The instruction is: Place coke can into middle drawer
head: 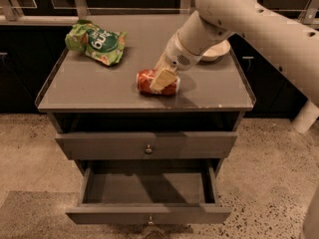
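Note:
The coke can [144,81] is red and lies on its side on the grey cabinet top [89,91], near the front edge at the middle. My gripper [161,79] has come down from the upper right and sits right at the can, covering its right half. The middle drawer [149,214] is the lower knobbed front. It is pulled out wide, and its bare floor [149,188] shows below the can's spot.
A green snack bag [97,41] lies at the back left of the top. A white bowl [218,51] sits at the back right, partly behind my arm. The upper drawer front [148,146] is closed. The cabinet stands on a speckled floor.

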Robot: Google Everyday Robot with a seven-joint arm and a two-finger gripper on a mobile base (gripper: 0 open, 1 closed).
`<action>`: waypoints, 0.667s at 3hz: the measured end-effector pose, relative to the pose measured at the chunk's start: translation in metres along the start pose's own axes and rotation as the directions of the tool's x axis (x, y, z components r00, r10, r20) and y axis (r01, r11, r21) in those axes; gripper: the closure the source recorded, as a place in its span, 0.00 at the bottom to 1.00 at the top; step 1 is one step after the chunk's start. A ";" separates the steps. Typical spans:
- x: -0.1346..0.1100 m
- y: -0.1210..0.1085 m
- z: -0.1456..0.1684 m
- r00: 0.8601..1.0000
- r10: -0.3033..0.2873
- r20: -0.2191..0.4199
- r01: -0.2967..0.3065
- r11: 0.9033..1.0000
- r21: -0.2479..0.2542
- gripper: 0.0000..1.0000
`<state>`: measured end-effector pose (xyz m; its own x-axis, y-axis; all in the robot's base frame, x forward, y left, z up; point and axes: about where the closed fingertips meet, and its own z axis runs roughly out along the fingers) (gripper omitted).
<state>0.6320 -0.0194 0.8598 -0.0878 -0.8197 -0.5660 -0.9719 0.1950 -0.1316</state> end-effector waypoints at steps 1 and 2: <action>-0.014 0.001 -0.009 0.997 -0.040 0.066 0.042 0.999 -0.031 1.00; -0.005 0.021 -0.053 0.996 0.003 0.084 -0.003 1.000 -0.001 1.00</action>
<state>0.6002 -0.0403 0.9029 -0.0717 -0.7708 -0.6330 -0.9719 0.1967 -0.1295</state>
